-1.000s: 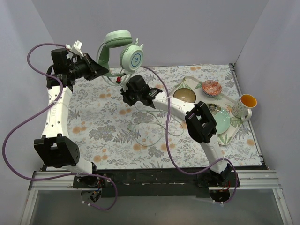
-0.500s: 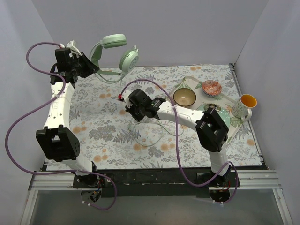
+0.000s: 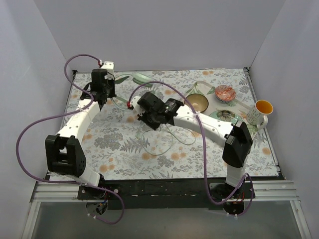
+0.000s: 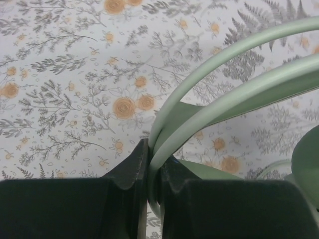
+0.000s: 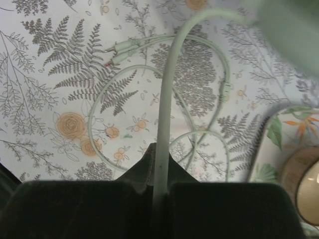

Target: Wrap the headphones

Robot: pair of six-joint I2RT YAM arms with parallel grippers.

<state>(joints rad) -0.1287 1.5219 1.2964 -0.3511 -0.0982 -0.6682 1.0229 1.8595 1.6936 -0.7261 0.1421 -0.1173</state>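
The left gripper (image 4: 149,162) is pinching the headphones (image 4: 199,172) by the headband (image 4: 259,84). The right gripper (image 5: 159,157) is pinching their cable (image 5: 167,84)

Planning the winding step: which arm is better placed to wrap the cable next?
Probably right: the right hand is shut on the cable, slack looped beyond; the left hand is clamped on the headband, better for steadying.

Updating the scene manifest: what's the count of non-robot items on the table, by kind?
Headphones: 1
Bowls: 2, the tan bowl and the red bowl
Plate: 1
Mug: 1
Tray: 1
Total: 6
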